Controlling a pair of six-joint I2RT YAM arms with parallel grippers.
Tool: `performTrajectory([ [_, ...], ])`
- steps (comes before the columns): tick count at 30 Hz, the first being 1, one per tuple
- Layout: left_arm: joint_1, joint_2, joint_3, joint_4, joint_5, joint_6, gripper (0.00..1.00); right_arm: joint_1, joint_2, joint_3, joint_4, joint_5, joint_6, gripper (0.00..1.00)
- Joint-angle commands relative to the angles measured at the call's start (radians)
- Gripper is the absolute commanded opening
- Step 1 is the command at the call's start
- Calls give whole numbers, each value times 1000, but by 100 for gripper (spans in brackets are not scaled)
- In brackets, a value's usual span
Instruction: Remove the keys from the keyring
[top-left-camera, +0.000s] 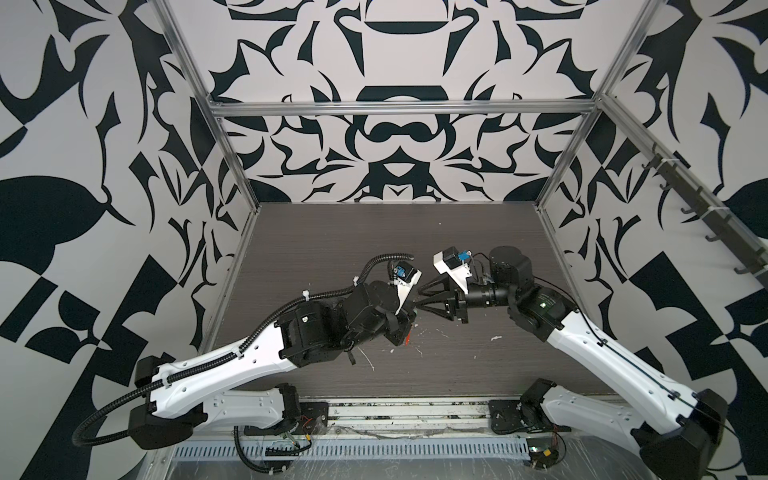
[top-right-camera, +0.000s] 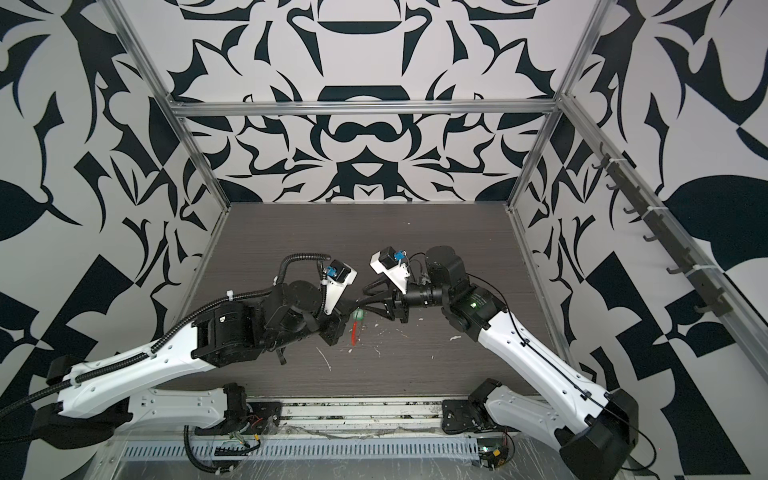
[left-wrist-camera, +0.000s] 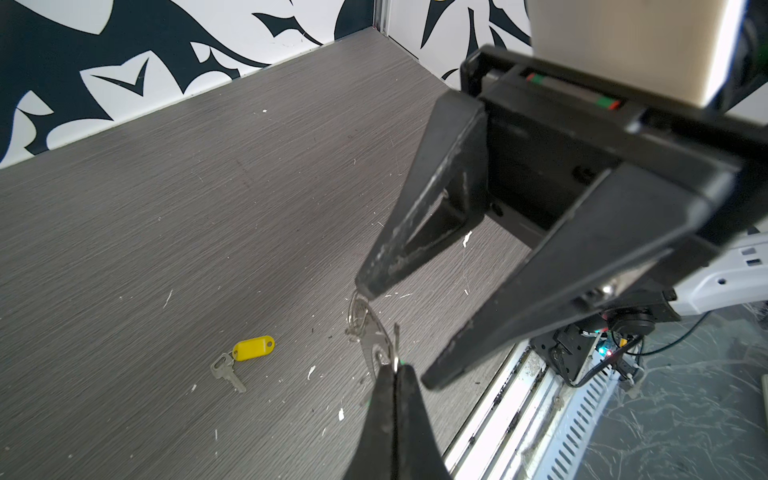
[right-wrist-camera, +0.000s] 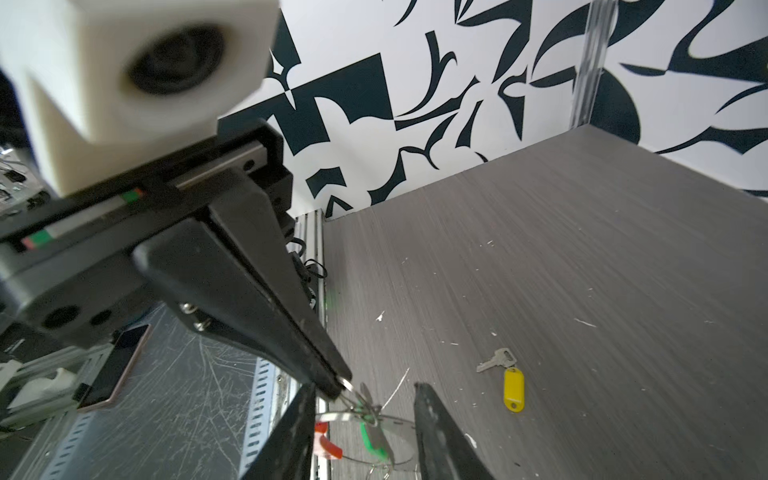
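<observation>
above the near middle of the desk (left-wrist-camera: 199, 178), the left claw (right-wrist-camera: 338, 382) is clenched on the thin wire of the keyring (right-wrist-camera: 336, 414). it pinches the wire at its very tips, so the loop hangs from it clear of the surface. in a top view the red sleeve (top-right-camera: 354, 334) dangles along the loop's lower stretch.

the green-tagged key (right-wrist-camera: 368, 434) sits on the loop just beside that pinch, in the gap between the fingers of the right claw (right-wrist-camera: 365, 388). the right jaws stand apart on either side of it and grip nothing that i can make out. in the left wrist view one right fingertip (left-wrist-camera: 369, 284) is touching or almost touching the small ring at the key's head; i cannot tell which.

the coming move turns on this: the right claw is the free one and already straddles the key. the green tag's long axis seems to run along the right fingers, toward that claw's palm. closing there should catch the tag or the key. the pull would then have to follow the wire away from the left pinch, toward the loop's opening, which i cannot find in these views.

the yellow-tagged key (left-wrist-camera: 253, 348) lies flat on the desk, off the ring and well apart from both claws. by my reading, one key of the two is done.
</observation>
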Motion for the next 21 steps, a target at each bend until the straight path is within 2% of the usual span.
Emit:
performTrajectory([
  [1,-2,-27,23,-23,-3,-12,0,-5,-1,43,9,-48,-9,39],
  [10,-3,-36,21,-18,-2,-15,0,-6,6,32,29,-60,4,23],
  [17,-3,-32,17,-7,-9,-18,0,-6,11,28,43,-71,15,16],
  [21,-2,-26,15,1,-4,-18,0,-6,14,25,56,-81,28,7],
])
